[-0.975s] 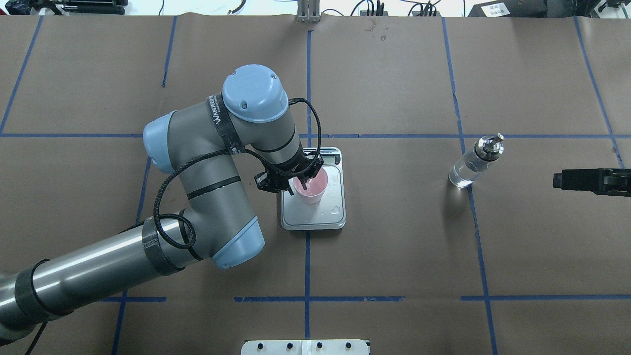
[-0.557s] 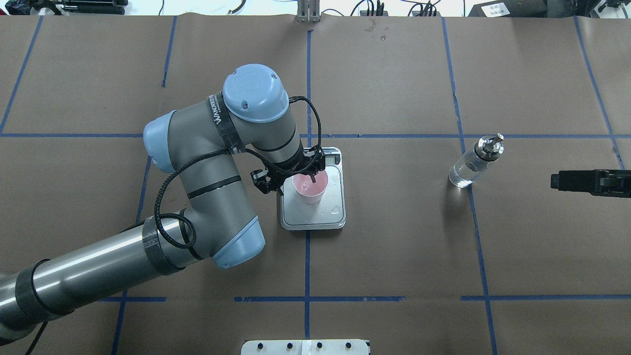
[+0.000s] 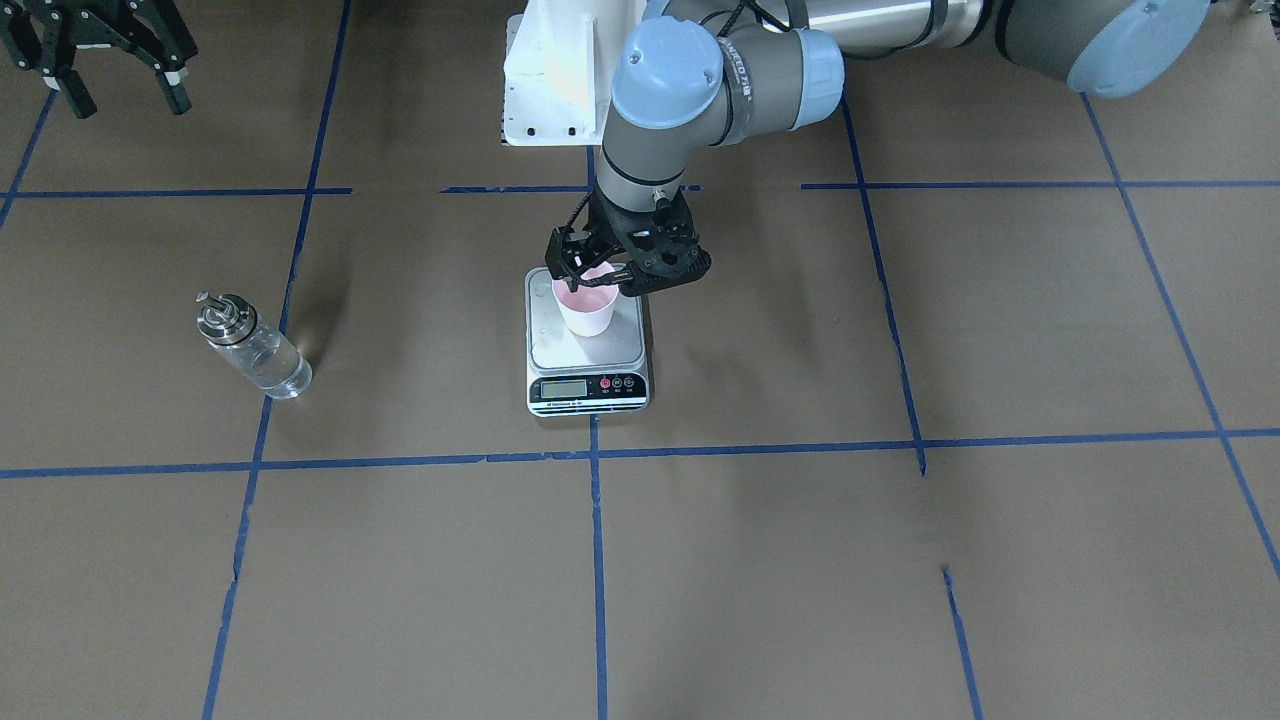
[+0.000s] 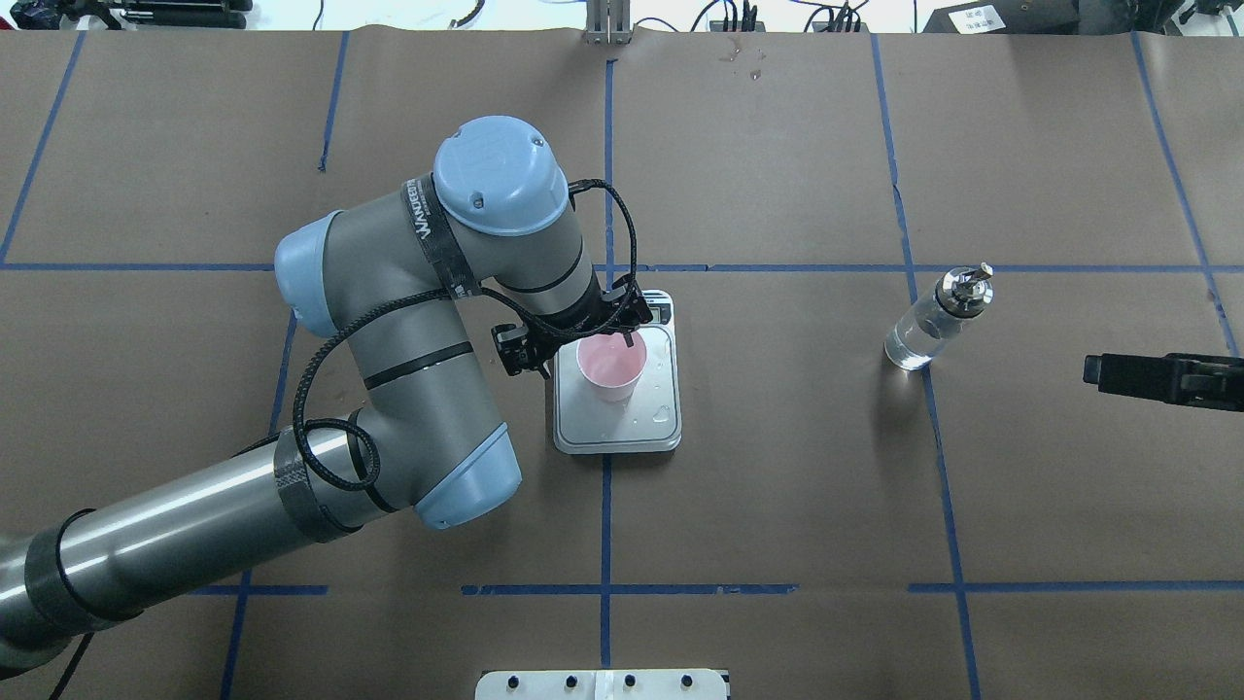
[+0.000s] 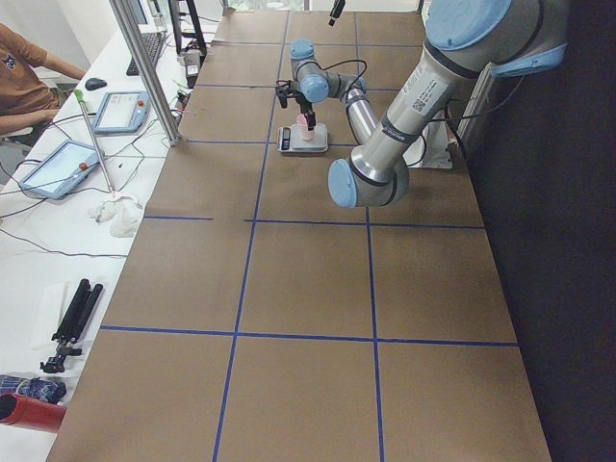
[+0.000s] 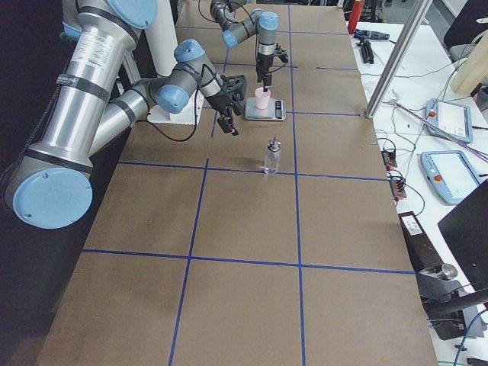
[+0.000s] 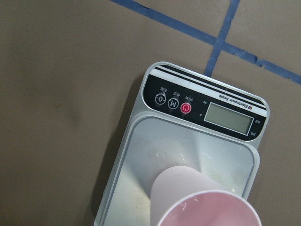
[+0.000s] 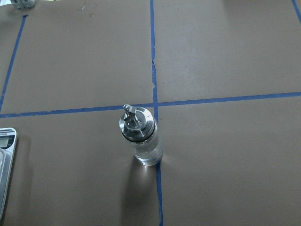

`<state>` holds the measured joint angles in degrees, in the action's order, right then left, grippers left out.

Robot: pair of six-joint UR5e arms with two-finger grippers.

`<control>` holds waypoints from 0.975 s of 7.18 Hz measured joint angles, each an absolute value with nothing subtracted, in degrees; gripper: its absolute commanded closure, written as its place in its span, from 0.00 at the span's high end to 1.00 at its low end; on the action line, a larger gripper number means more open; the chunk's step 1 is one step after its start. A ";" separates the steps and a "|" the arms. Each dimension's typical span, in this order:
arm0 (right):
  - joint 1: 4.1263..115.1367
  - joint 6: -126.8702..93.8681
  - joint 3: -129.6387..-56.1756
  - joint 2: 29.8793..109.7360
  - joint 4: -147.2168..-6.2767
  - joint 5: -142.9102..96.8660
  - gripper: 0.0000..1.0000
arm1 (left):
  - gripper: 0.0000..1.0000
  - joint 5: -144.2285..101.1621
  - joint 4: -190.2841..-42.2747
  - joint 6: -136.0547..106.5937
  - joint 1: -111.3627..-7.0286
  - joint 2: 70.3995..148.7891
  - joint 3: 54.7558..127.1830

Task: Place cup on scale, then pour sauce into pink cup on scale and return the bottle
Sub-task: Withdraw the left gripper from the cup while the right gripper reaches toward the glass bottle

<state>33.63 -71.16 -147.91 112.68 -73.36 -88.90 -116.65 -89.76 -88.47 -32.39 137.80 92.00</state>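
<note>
left gripper point(image 3: 600, 272) hangs spread wide just above the cup point(image 4: 610, 367), pinching nothing. its fingers look clear of the rim, though the arm hides part of that from above. the cup stands upright on the scale point(image 4: 622, 433), near the middle of the platform and about midway between the two side edges. a few drops point(image 4: 661, 413) lie on the bare metal toward the platform's end away from the display. the scale sits about the middle of the table point(image 4: 777, 506). the bottle point(image 4: 928, 326) stands upright well apart from it, toward the table's right edge, with clear sauce point(image 4: 909, 348) showing through the glass. right gripper point(image 3: 122, 92) hovers spread and empty by that same edge, pointed at the bottle.

placing looks done, and fetching the bottle comes next. a finger snagging the rim as the left arm pulls away would tip the cup or shove it off the platform. smooth glass could slip in a loose pinch. a stream from the narrow spout could miss the small mouth.

the cup is pale pink, matte, tapered to a narrower base, has no handle and is empty. it is probably light and easy to knock over.
</note>
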 measured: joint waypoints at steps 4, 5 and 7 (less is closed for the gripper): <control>14.80 -79.78 -140.10 112.88 -68.17 -65.19 1.00 | 1.00 -116.91 -84.00 -82.59 -34.42 136.65 97.32; 13.33 -80.01 -135.99 112.95 -62.53 -62.12 1.00 | 1.00 -117.03 -83.67 -81.61 -35.11 135.67 99.00; 11.53 -80.00 -129.28 113.07 -52.01 -57.52 1.00 | 1.00 -117.14 -81.77 -79.16 -37.10 134.36 102.03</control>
<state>11.53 -80.00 -129.28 113.07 -52.01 -57.52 -117.14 -81.77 -79.16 -37.10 134.36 102.03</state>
